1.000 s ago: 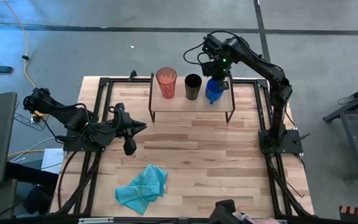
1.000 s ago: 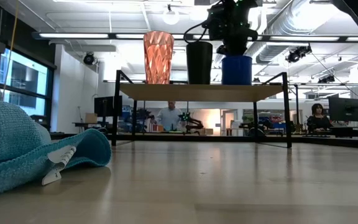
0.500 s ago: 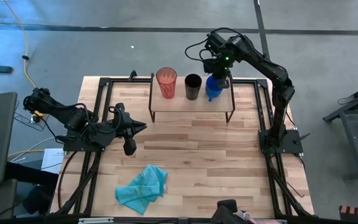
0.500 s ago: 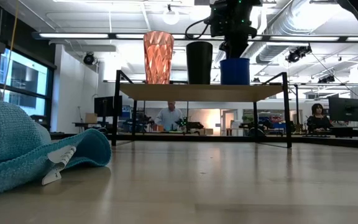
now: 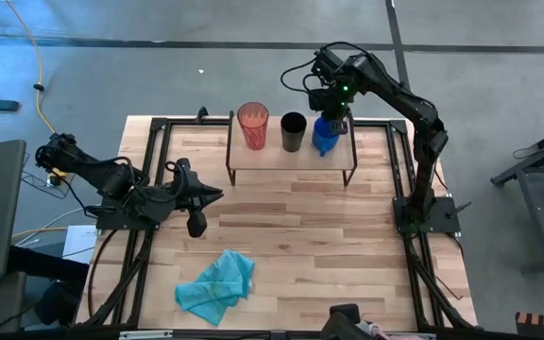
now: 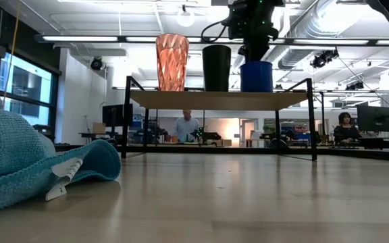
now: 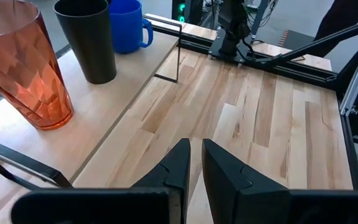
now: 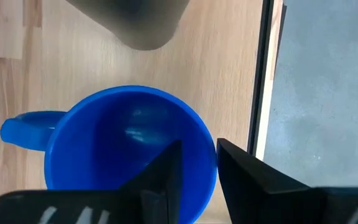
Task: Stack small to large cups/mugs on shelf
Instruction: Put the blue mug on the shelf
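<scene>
On the shelf (image 5: 291,161) (image 6: 215,100) three vessels stand upright in a row on their bases: the red-orange tumbler (image 5: 252,125) (image 6: 172,62), the black cup (image 5: 293,131) (image 6: 216,67) and the blue mug (image 5: 326,138) (image 6: 256,76). My right gripper (image 5: 334,117) (image 8: 199,168) hangs over the mug and is open. One finger is inside the mug's rim (image 8: 209,155) and the other outside. My left gripper (image 5: 213,194) (image 7: 196,158) is shut and waits above the table's left part, pointing right across the bare table in front of the shelf. My right gripper comes at the blue mug from above, pointing down, with its fingers on either side of the rim opposite the handle (image 8: 23,127). A gap shows beside the inner finger (image 8: 163,177). Whether the outer finger touches the wall, I cannot tell. The mug stands on the shelf board.
A teal cloth (image 5: 217,286) (image 6: 19,162) lies crumpled near the table's near-left edge. Black frame rails (image 5: 149,170) run along the table's left and right sides. Bare wood lies between the shelf and the cloth. People show in the room beyond the table.
My right gripper has risen a little over the blue mug. The mug has stayed on the shelf beside the black cup.
</scene>
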Motion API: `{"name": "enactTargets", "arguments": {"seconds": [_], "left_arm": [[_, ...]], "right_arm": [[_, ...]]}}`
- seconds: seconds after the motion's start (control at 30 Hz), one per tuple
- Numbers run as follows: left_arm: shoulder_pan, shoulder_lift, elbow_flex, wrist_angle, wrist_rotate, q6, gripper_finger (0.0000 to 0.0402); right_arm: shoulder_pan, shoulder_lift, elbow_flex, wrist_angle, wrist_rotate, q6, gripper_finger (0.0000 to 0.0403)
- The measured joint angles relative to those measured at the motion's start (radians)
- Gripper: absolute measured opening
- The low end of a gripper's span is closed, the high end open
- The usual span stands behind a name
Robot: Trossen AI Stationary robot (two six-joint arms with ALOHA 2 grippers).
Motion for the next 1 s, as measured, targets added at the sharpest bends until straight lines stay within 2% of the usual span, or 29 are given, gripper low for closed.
{"name": "enactTargets", "arguments": {"seconds": [0.77,1.0], "left_arm": [[0.000,0.000,0.000,-0.001,0.000,0.000,0.0033],[0.000,0.000,0.000,-0.002,0.000,0.002,0.0033]], "right_arm": [[0.001,0.000,0.000,-0.016,-0.028,0.003,0.0076],[0.001,0.000,0.000,-0.023,0.039,0.044,0.0076]]}}
